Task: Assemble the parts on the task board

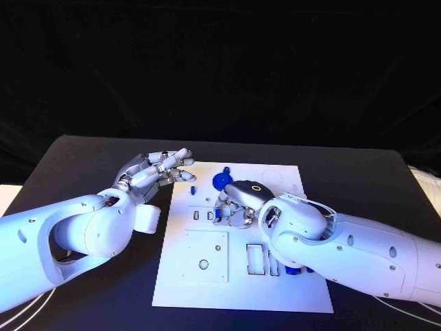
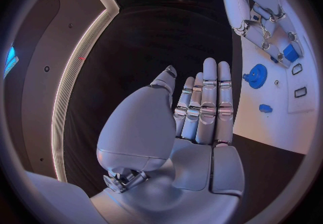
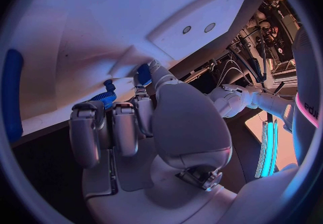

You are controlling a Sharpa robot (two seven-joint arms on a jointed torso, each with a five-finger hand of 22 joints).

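Head view, left hand: the left hand (image 1: 159,172) hovers at about 9 o'clock of the task board (image 1: 242,276), over the board's upper left corner and the black table (image 1: 81,158); its fingers are straight, slightly apart, and hold nothing.
Left wrist view, same hand: the left hand (image 2: 195,116) shows an empty palm with fingers extended side by side above the dark table.
Board: the white plate lies in the middle of the table, with a raised square panel (image 1: 202,256) at its 7 o'clock and rectangular slots (image 1: 254,256) just to the right of that panel.
Blue gear: a round blue part (image 1: 222,181) lies on the board at roughly 12 o'clock, just beside the right hand; the left wrist view shows it as a toothed disc (image 2: 255,76).
Small blue piece: a second part (image 2: 265,108) lies flat on the board near the gear.
Right hand: the right hand (image 1: 242,201) is bent down over the board's centre, fingertips above the board.
Right wrist view: the fingers (image 3: 121,127) curl above the white surface, and a blue part (image 3: 144,75) sits at the fingertips; whether it is pinched, I cannot tell.
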